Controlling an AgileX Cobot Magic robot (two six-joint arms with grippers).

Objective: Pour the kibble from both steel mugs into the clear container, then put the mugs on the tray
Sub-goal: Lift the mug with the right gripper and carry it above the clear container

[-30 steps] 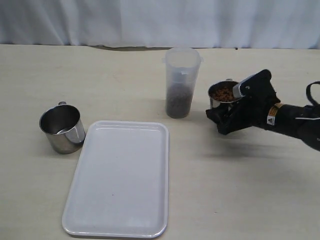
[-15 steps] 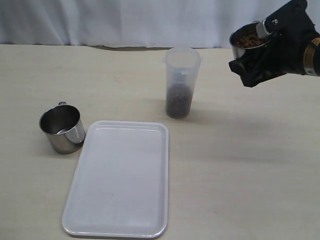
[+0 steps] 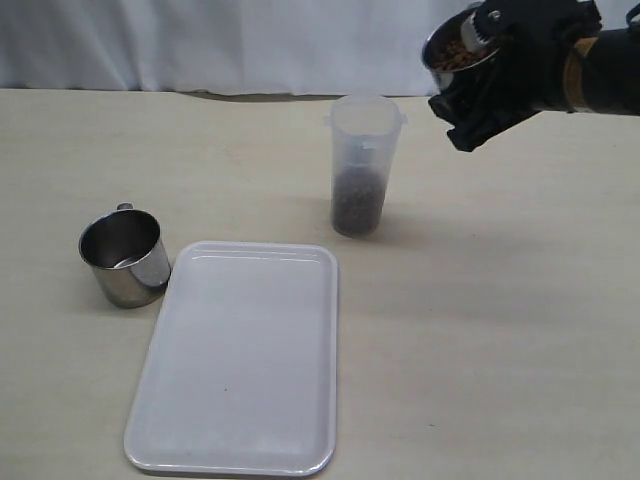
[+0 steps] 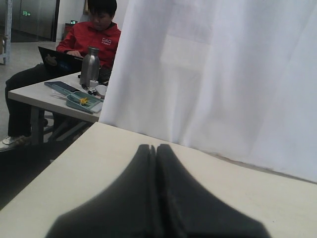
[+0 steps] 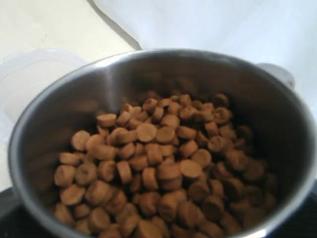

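R claw (image 3: 478, 80) has gone from table height beside the clear container (image 3: 362, 150) a sec ago to high up, and over the last half-sec it has slid in toward the container. It now hangs above and just to the right of the rim, not yet over the opening. It's clamped around the full mug (image 3: 455, 50), which is tipped a little toward the container. In the R wrist view, the kibble (image 5: 158, 163) sits heaped in the mug (image 5: 124, 79), nothing spilling. The container's rim (image 5: 29, 74) shows just past the mug's lip.

The container stands upright on the table (image 3: 500, 330), same spot as before, w/ a dark layer of kibble (image 3: 356, 205) in its lower part. The empty mug (image 3: 124, 258) hasn't moved: upright on the table, touching or nearly touching the tray's left edge. Tray (image 3: 240, 360) is bare.

L claw (image 4: 154, 198) is pressed together, holding nothing, parked over the table's edge, away from the work.

Meaning: lift is done, this looks like the approach to the 2nd pour. Next, prob. a bit more travel to get the lip over the opening, then tilt. The opening is narrow vs the mug, so spill risk is high. Both mugs go on the tray afterwards.
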